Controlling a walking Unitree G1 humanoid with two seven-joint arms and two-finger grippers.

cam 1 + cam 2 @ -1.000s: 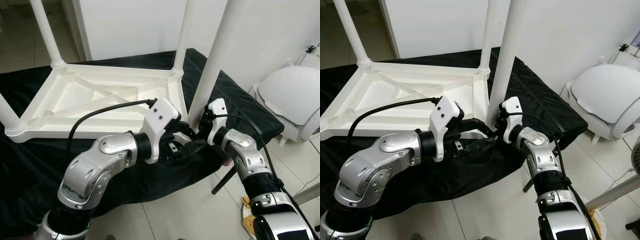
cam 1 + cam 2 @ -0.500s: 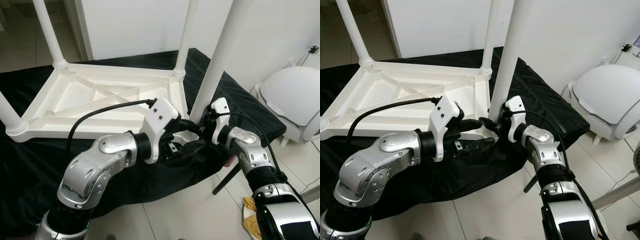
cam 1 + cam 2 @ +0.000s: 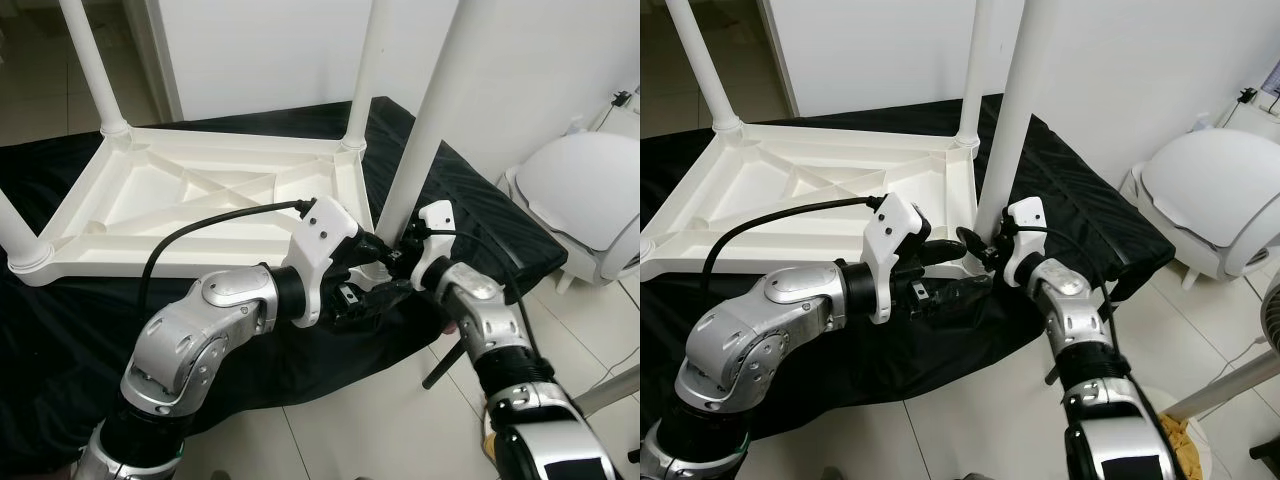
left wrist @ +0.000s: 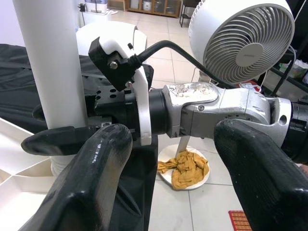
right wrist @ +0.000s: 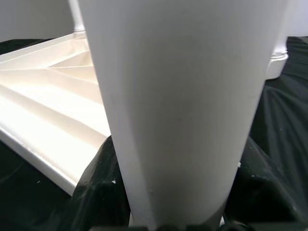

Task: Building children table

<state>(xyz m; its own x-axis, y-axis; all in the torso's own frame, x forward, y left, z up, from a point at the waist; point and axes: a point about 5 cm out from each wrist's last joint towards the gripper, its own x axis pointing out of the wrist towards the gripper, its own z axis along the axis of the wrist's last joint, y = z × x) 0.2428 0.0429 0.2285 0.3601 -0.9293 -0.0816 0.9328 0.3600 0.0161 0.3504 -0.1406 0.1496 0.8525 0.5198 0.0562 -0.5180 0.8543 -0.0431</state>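
The white plastic children's table (image 3: 190, 205) lies upside down on a black cloth (image 3: 60, 330) spread over a low surface, its ribbed underside facing up. Three legs already stand upright in corner sockets: one at the far left corner (image 3: 92, 65), one at the far right corner (image 3: 366, 75), and one at the near left corner (image 3: 15, 225). The fourth leg (image 3: 430, 120) stands at the near right corner of the tabletop, tilted slightly, its lower end at the corner socket.

The right gripper (image 3: 985, 245) is at the foot of this leg, just above the socket; the right wrist view looks straight onto the leg's white shaft from very close, and its jaws appear to be clamped around it. The left gripper (image 3: 385, 270) reaches in from the near side toward the same corner, its jaws spread apart, one finger (image 4: 82, 192) beside the leg's base, not closed on anything.

Beyond the cloth's right edge, on the tiled floor, stand a white rounded appliance (image 3: 585, 200), a fan (image 4: 240, 41), and a plate with a yellow rag (image 4: 185, 168).
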